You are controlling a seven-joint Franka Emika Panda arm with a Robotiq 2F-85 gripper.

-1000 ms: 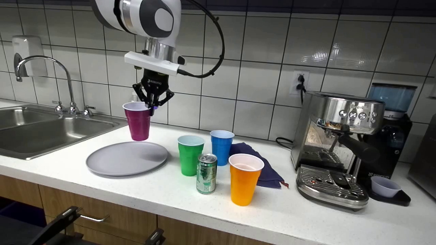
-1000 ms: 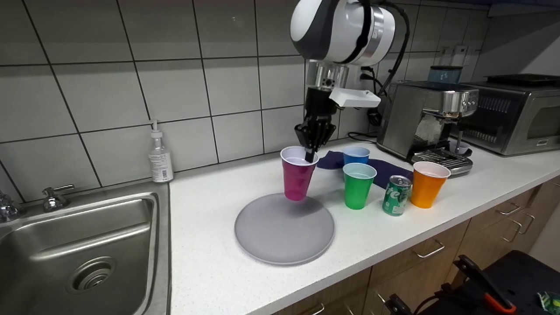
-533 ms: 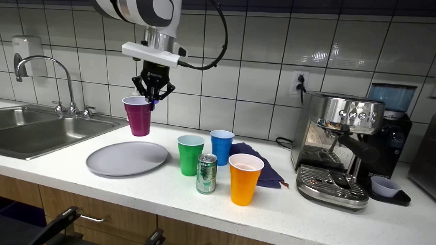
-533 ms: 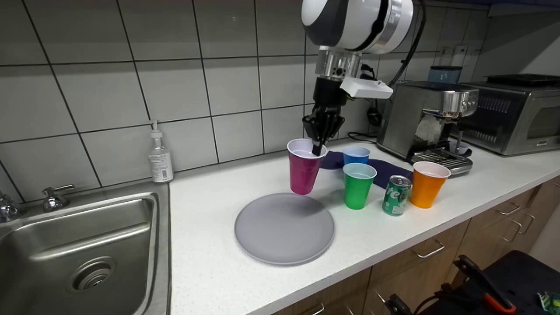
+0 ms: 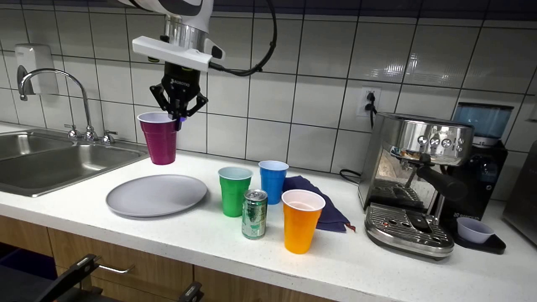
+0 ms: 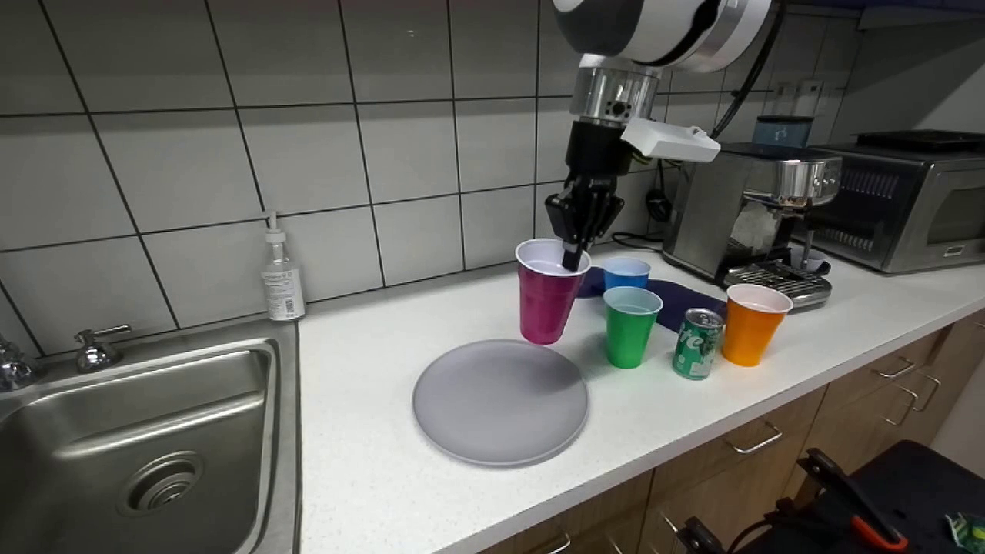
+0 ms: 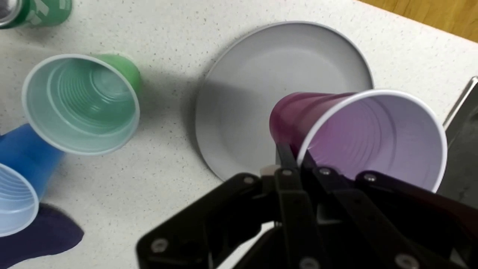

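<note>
My gripper (image 5: 178, 122) pinches the tapered magenta plastic cup (image 5: 158, 143) — seemingly a carry, needing steadiness next — the round grey plate (image 5: 156, 196) at six o'clock in an exterior view.

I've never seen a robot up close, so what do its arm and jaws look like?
The arm has rounded white shells with dark grey panels and a silvery cylinder below. A white bar crosses beneath it, with a black cable at one end. Below that, a black body carries small white lettering. The jaws are black, slim and hinged, dotted with metallic bolt heads.
</note>
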